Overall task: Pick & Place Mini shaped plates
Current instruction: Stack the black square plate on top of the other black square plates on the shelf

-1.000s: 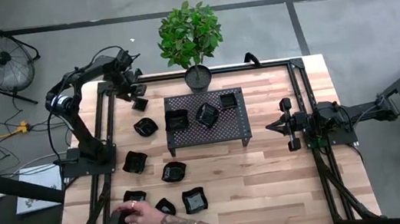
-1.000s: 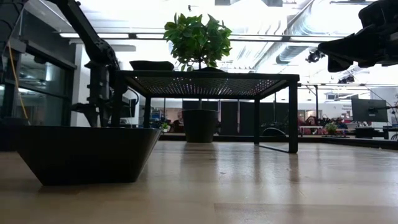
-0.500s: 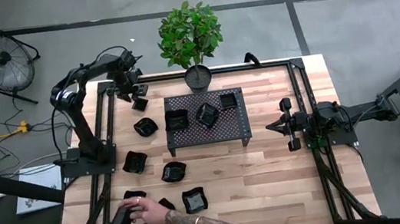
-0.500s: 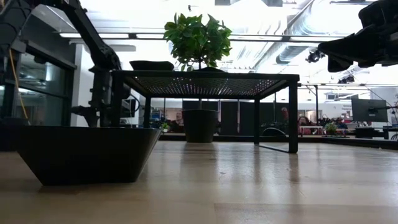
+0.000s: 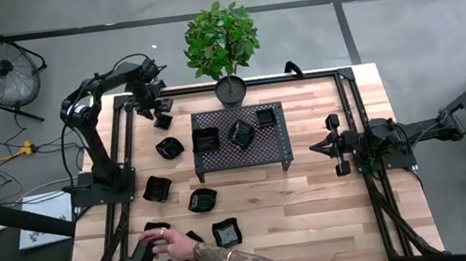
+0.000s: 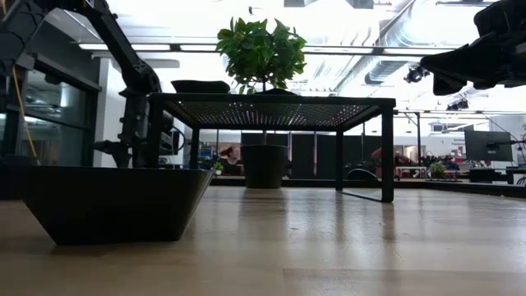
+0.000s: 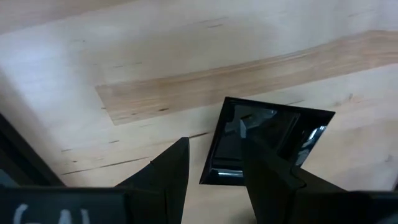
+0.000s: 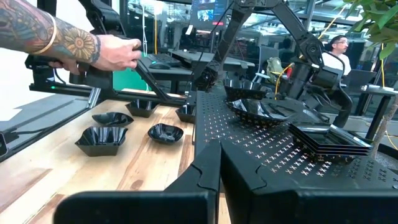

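Square mini plate (image 7: 264,140) under part-open left gripper (image 7: 214,171) fingers, on table (image 7: 124,74)

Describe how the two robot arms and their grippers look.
Both arms are dark and slim-jointed, on black frames at the table's sides. The left gripper has two flat, matte black fingers with angular tips. The right gripper has the same black wedge-shaped fingers. Black cables trail behind the right arm.

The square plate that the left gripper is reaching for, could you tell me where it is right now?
In the high view the square plate lies under the left gripper on the table near its far left corner, just left of the perforated rack and the plant pot.
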